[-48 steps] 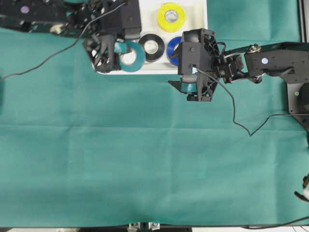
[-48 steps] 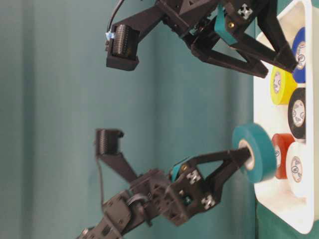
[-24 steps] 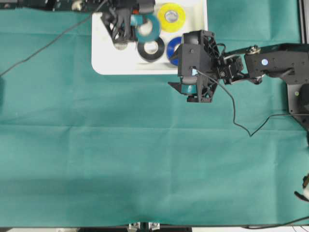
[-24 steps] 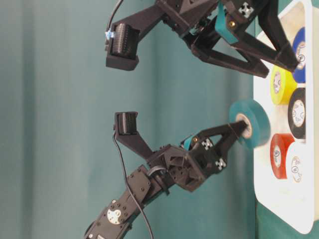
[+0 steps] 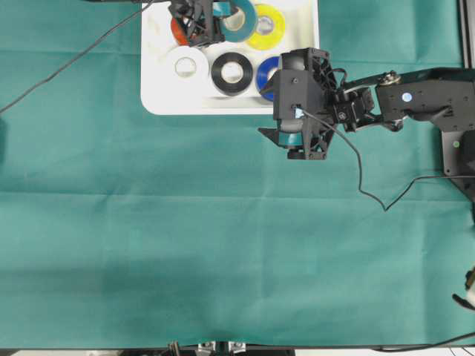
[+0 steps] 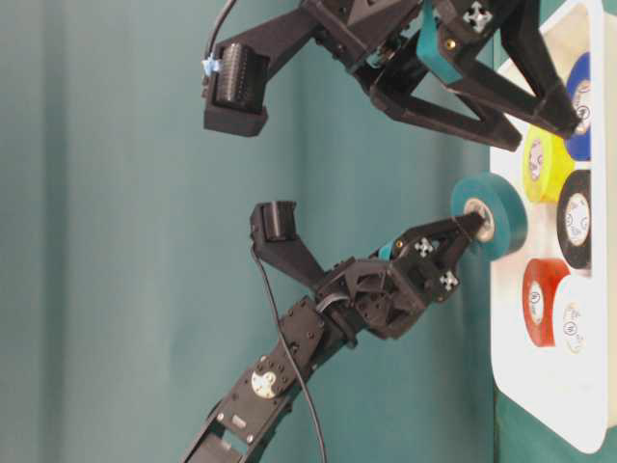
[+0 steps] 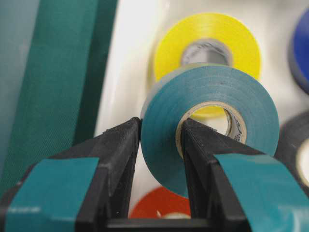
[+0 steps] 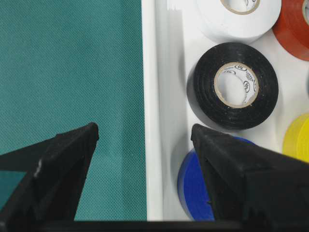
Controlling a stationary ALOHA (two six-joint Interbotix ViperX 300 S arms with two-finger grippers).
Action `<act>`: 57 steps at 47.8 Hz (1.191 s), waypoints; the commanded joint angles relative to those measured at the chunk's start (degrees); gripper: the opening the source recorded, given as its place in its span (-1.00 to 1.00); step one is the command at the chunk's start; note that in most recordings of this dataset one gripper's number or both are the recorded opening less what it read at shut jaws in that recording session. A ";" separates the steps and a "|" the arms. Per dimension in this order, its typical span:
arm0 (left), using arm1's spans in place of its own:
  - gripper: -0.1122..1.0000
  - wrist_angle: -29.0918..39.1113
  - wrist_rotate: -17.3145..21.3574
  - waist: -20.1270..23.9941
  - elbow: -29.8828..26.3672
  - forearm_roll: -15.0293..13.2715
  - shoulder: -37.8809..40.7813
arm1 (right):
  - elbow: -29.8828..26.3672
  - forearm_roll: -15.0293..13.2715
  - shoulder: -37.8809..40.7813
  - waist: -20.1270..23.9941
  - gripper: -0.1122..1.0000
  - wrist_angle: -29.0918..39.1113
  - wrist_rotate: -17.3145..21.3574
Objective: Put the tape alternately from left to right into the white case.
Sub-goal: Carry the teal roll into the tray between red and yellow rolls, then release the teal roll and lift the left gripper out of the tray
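We are holding the teal tape roll [image 7: 212, 121] roughly flat above the white case [image 5: 159, 81], one jaw of our left gripper [image 7: 159, 145] pressing its outer face and the other reaching through its pale core. It is hanging over the yellow roll [image 5: 269, 28] and beside the red-orange roll [image 6: 542, 301]. The white roll [image 5: 185, 67], black roll [image 5: 232, 73] and blue roll [image 8: 195, 191] are lying flat in the case. Our right gripper [image 8: 145, 140] is hovering spread wide over the case's near rim, holding nothing, above the green cloth [image 5: 223, 237].
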 commanded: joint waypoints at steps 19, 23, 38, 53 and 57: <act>-0.86 0.18 0.97 0.70 -1.93 -0.09 -1.05 | -0.97 0.00 -1.23 0.18 0.71 -0.26 0.09; -0.75 0.26 0.79 0.62 -1.58 -0.26 -1.23 | -0.97 0.09 -1.23 0.18 0.71 -0.26 0.09; 0.62 0.18 1.32 0.09 1.23 -0.26 -4.75 | -0.88 0.09 -1.23 0.18 0.71 -0.26 0.09; 0.60 0.18 0.70 -2.64 8.00 -0.35 -10.02 | -0.70 0.09 -1.23 0.18 0.71 -0.26 0.09; 0.59 0.00 0.70 -4.48 10.11 -0.35 -11.51 | -0.70 0.09 -1.23 0.18 0.71 -0.26 0.09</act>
